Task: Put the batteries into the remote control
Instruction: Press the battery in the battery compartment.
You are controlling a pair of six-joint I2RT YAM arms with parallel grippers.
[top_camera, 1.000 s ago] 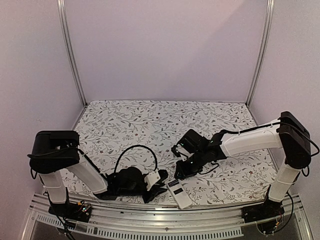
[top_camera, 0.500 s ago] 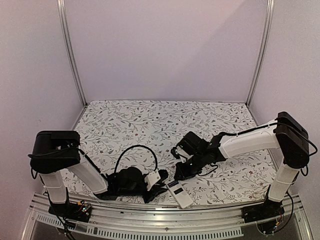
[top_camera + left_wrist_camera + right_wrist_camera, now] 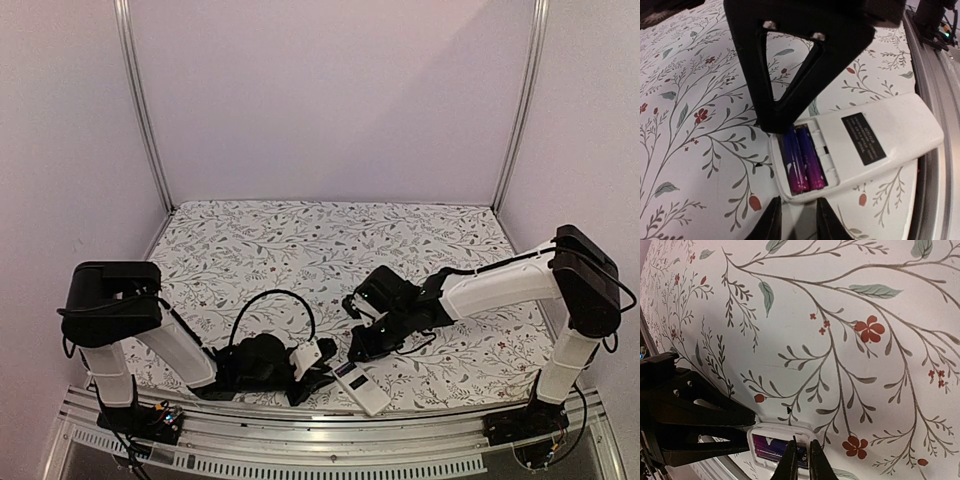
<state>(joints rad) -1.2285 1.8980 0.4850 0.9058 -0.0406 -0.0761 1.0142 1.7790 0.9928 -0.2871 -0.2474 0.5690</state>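
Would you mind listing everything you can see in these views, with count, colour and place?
tablecloth: one, white with leaf and red flower print, covering the work surface
remote control: one, white, back up near the cloth's near edge, battery slot open
batteries: two, dark purple, side by side in the remote's slot
label: one, black, on the remote's back
frame posts: two, silver, rising at the far corners
rail: one, silver, along the near edge
walls: lilac, behind and at both sides
arms: two, black and white, reaching in from the near corners
left gripper: one, black, at the remote's battery end, jaws slightly apart, grip unclear
right gripper: one, black, jaws nearly together, tips over the batteries
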